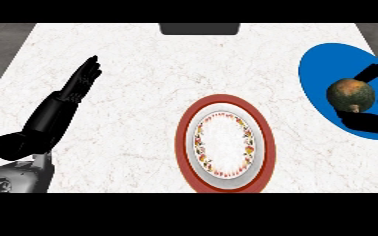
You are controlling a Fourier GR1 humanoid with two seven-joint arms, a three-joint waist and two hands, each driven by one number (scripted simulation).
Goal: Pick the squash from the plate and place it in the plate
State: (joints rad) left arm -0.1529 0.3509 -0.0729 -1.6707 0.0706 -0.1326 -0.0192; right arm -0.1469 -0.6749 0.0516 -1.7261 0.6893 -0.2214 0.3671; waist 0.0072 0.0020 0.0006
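While the white marble counter (133,70) holds a red-rimmed white plate with a floral ring (225,144) that carries nothing, the round mottled green-brown squash (351,95) sits over the flat blue plate (325,65) at the right edge. The black right hand (362,122) curls round it, so I judge the carry done and the placing under way. The left hand (77,87) rests open, fingers straight, at the left.

Round green-brown squash (351,94) held over blue plate (321,75), far right; red-rimmed white plate (224,145) w/ floral ring at centre.
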